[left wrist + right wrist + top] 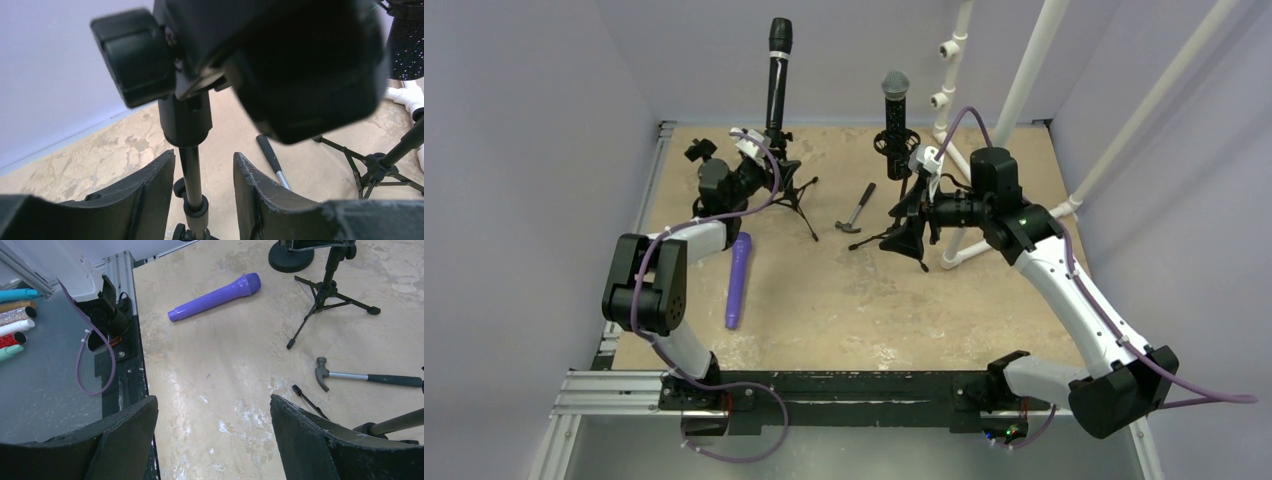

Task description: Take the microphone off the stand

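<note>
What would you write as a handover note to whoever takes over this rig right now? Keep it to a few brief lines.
Left gripper: open, fingers straddling the pole of the left stand below its clip, not yet clamped.
Right gripper: open, empty, beside the right stand.
Things: black microphone upright in the left stand; second microphone upright in the right stand.
Done: nothing removed.
Left: steady the stand, then lift a microphone out.
</note>
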`<action>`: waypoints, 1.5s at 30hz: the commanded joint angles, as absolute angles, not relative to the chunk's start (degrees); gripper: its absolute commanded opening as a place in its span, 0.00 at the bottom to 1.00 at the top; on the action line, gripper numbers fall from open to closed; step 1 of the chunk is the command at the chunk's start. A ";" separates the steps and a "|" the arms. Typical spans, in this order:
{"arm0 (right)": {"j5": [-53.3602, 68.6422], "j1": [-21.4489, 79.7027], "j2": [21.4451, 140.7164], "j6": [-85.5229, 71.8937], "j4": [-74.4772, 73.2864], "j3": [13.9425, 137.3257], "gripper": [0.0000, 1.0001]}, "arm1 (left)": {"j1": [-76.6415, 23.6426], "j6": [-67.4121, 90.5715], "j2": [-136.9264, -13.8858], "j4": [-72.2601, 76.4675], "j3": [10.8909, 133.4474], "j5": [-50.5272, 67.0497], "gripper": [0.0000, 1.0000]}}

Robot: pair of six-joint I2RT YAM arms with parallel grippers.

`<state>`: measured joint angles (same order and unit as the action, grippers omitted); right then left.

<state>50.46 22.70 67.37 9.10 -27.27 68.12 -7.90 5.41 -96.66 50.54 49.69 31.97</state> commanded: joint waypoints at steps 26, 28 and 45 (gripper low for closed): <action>49.92 21.87 66.54 8.97 -26.76 66.83 0.81 | -4.81 16.12 -97.87 60.53 52.49 46.06 0.00; 50.17 21.84 66.60 9.00 -26.85 67.08 0.81 | -4.66 16.87 -96.93 60.73 51.74 49.08 0.00; 53.25 21.91 65.89 9.12 -27.40 67.19 0.82 | -4.66 19.60 -89.30 68.21 41.83 59.30 0.00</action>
<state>52.12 22.70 67.42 9.50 -27.31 67.09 -4.67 18.92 -93.45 61.82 43.18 57.36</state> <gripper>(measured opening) 0.815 0.114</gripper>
